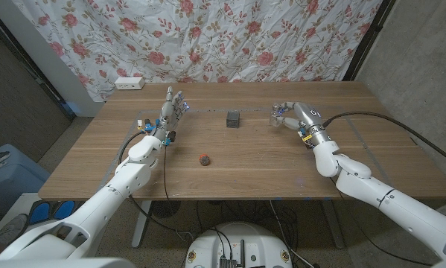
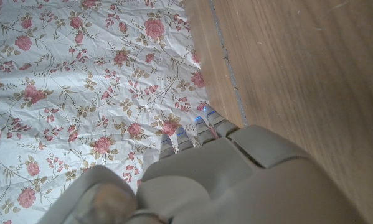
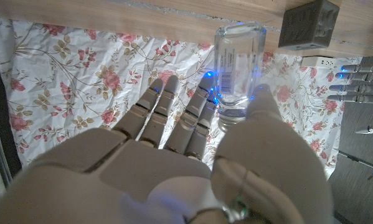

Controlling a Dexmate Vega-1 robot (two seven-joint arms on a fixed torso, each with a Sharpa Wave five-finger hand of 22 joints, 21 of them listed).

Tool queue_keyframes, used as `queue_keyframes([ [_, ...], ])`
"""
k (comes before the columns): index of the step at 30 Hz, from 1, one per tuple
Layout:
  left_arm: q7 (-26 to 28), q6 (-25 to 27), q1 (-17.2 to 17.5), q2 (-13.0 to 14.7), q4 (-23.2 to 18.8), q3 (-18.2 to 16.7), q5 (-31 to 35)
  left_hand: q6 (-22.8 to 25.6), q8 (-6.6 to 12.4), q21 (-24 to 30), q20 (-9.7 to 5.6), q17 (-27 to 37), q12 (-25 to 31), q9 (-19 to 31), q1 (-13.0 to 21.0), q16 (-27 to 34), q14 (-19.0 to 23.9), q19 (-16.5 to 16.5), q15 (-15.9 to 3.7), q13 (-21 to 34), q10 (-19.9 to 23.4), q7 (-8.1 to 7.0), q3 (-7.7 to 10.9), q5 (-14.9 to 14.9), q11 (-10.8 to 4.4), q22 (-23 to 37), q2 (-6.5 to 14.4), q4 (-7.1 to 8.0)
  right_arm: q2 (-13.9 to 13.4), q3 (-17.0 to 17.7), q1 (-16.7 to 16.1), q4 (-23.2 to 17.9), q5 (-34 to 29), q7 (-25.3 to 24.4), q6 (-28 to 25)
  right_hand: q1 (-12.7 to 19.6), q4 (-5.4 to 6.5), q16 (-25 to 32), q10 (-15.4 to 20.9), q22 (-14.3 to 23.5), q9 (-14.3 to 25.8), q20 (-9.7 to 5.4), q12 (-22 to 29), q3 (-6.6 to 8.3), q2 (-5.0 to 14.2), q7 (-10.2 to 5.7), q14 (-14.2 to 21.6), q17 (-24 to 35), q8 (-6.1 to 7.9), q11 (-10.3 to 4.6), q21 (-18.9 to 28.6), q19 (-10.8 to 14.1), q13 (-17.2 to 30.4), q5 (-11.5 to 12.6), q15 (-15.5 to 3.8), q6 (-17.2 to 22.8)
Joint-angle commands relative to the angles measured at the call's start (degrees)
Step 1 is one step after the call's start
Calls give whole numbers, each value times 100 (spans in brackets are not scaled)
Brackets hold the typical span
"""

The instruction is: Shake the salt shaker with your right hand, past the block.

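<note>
A clear glass salt shaker (image 3: 239,68) sits between the thumb and fingers of my right hand (image 3: 192,168), which grips it clear of the table top. In the head view my right hand (image 1: 292,115) is right of the table's centre, to the right of the dark grey block (image 1: 233,118); the shaker (image 1: 279,114) is mostly hidden by the fingers. That block (image 3: 311,23) lies just beyond the shaker in the right wrist view. My left hand (image 1: 170,112) stands open at the far left, fingers up, holding nothing. Its fingertips (image 2: 198,130) point toward the curtain.
A small red object (image 1: 205,159) lies on the wooden table (image 1: 260,167) in front of the block. A white power strip (image 1: 129,83) sits at the back left edge. A floral curtain (image 1: 230,37) hangs behind the table. A black cable (image 1: 379,117) runs off to the right.
</note>
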Motion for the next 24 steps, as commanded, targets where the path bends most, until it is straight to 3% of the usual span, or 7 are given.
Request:
queue_keyframes([
  [1, 0, 3, -1, -1, 1, 1, 0, 17, 25, 25, -137, 34, 24, 35, -1, 30, 10, 27, -608, 22, -1, -35, -3, 24, -58, 27, 578, 43, 132, -150, 48, 175, -7, -61, -65, 69, -32, 38, 30, 11, 17, -17, 25, 9, 58, -105, 41, 22, 45, -5, -7, 57, 10, 26, -836, 181],
  [24, 0, 2, 0, -1, 1, 1, 0, 16, 24, 26, -135, 34, 22, 35, -1, 28, 5, 29, -601, 22, -5, -45, -3, 24, -60, 27, 578, 43, 351, -412, 90, 596, -88, -520, 84, 120, -124, 38, 43, 10, 18, -42, 23, 25, 28, -116, 33, 31, 16, -7, -1, 81, 16, 31, -832, 189],
])
